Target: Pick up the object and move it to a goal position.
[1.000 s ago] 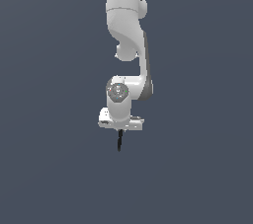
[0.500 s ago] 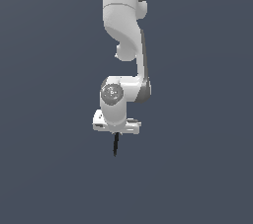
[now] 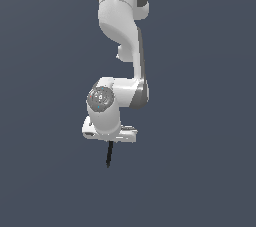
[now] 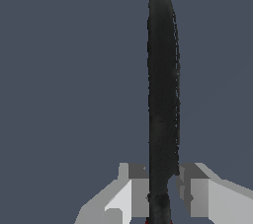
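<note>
Black stick [image 3: 109, 154], thin and pen-like, hangs nearly straight down from the white end effector [image 3: 110, 141] in the exterior view, against a plain grey-blue backdrop with nothing touching its lower tip. The end effector is closed on the stick's upper end: in the wrist view the stick [image 4: 163, 94] runs out lengthwise from between two grey fingers [image 4: 136, 188], which sit tight against either side of it, and a trace of red shows at the gripped end.

The white arm [image 3: 122, 31] comes down from the top of the exterior view, bends at a grey-capped joint, and ends at the wrist just above the stick.

Compared with a second ago, the wrist and end effector have shifted a little toward the exterior view's left, and the stick has gone with them. Its height in the picture and its near-vertical hang look about the same as before.
</note>
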